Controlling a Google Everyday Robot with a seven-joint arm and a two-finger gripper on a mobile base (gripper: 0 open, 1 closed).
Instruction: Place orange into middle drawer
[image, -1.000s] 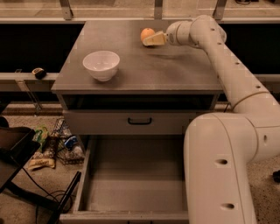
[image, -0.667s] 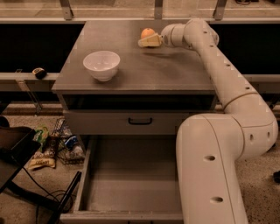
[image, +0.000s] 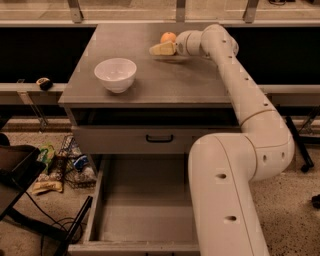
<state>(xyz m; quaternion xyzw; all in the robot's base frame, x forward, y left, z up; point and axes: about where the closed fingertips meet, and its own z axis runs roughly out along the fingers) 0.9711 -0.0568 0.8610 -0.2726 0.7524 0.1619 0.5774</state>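
grey cabinet top filling the upper middle of the frame, carrying the white bowl (image: 115, 74) at left. drifting leftward across it with the gripper (image: 162, 48), the orange (image: 168, 36) just behind, resting near the far edge. not showing whether spread or pinching. probably still lining up a grasp, leaving the middle drawer (image: 145, 210) waiting open at bottom centre.

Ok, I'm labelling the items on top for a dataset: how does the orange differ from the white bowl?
The orange is a small orange ball; the white bowl is wider, white and open-topped. The orange lies near the far edge, just behind the gripper; the white bowl stands upright nearer the front, apart from the gripper. Both rest on the grey cabinet top, neither in the open drawer.
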